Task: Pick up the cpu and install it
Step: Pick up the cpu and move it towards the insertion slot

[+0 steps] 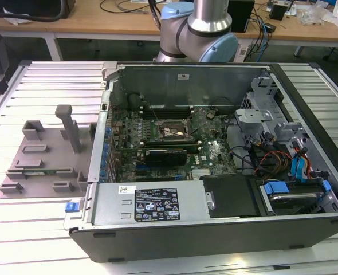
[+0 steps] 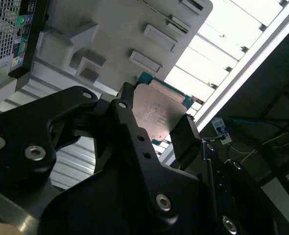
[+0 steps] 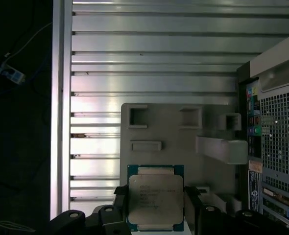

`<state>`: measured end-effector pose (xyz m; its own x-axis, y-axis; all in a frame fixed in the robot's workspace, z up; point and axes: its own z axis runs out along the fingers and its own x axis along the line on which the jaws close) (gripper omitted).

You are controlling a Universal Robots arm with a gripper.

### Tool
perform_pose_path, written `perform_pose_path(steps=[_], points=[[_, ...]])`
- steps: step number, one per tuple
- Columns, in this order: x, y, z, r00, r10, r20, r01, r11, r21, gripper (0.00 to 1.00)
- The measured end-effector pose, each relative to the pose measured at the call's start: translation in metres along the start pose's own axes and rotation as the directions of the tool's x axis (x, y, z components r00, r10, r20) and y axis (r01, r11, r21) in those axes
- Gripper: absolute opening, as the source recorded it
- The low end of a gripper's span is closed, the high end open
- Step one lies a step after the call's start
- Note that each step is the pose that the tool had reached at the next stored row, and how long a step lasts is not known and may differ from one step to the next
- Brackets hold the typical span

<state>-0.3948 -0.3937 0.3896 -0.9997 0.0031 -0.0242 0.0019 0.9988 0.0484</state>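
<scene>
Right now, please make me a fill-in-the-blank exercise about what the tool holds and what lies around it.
1. The tool is shut on the ___.
2. Under it lies a fixture tray of ___ colour.
3. This tray lies on the exterior view's ___ of the open computer case.
Missing words: cpu; grey; left.
</scene>
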Motion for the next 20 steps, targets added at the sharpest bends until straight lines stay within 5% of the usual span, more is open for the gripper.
perform_pose_path(steps=[3, 20], points=[[-0.0001, 0.0003, -0.005, 1.0, 0.0, 0.0001, 0.0, 1.0, -0.0001, 0.55], [-0.0133, 0.0003, -0.005, 1.0, 0.0, 0.0, 0.0, 1.0, 0.0, 0.55]])
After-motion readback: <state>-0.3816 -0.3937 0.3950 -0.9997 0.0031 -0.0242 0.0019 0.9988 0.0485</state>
